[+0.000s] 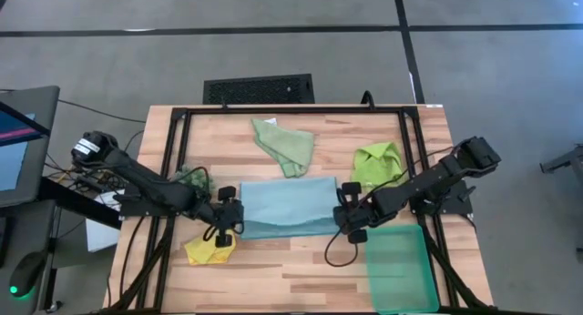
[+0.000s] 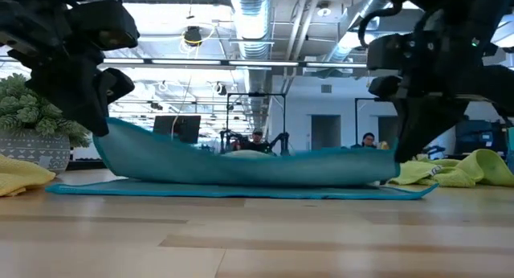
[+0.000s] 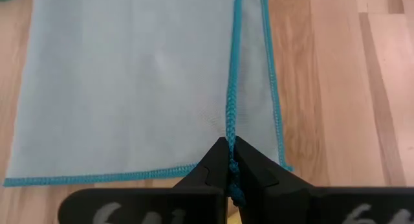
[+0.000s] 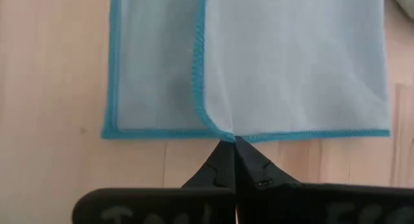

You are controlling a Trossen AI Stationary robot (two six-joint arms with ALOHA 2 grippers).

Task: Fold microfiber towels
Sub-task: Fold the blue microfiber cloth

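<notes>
While the light blue towel (image 1: 290, 206) lies mid-counter with its long axis running side to side, the left hand (image 1: 228, 218) pinches its left end and the right hand (image 1: 349, 218) its right, equally near. Low down, the lifted layer sags between them. Each wrist view shows fingers clamped on a teal-stitched corner, folded layer stretching ahead.
</notes>
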